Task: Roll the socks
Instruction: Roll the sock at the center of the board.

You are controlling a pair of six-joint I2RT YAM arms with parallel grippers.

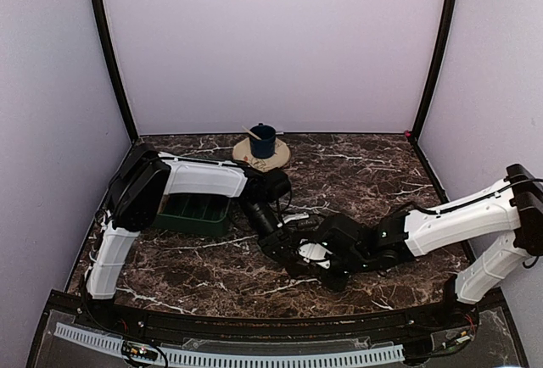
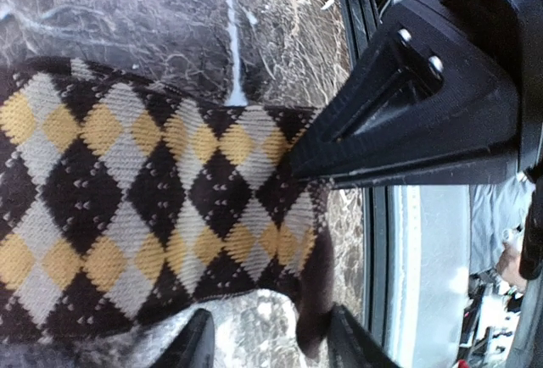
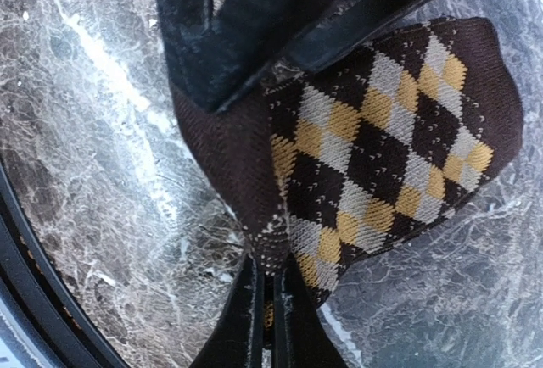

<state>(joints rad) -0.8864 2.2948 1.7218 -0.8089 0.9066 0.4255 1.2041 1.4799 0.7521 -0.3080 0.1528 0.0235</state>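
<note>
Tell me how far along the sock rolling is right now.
Early. Done: no finished roll shows; the checkered sock lies mostly flat on the table, one end folded over. In hand: the right gripper is shut on that fold, the left gripper open over the sock. To do: rolling its length; a second sock isn't in view.

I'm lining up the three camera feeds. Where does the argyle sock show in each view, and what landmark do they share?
Left wrist: the argyle sock fills the left and centre.
Right wrist: centre to upper right, its folded edge pinched in the right gripper.
Top external: almost wholly hidden at mid-table, where the left gripper meets the right gripper.
Shared landmark: the dark, white-veined marble table.
</note>
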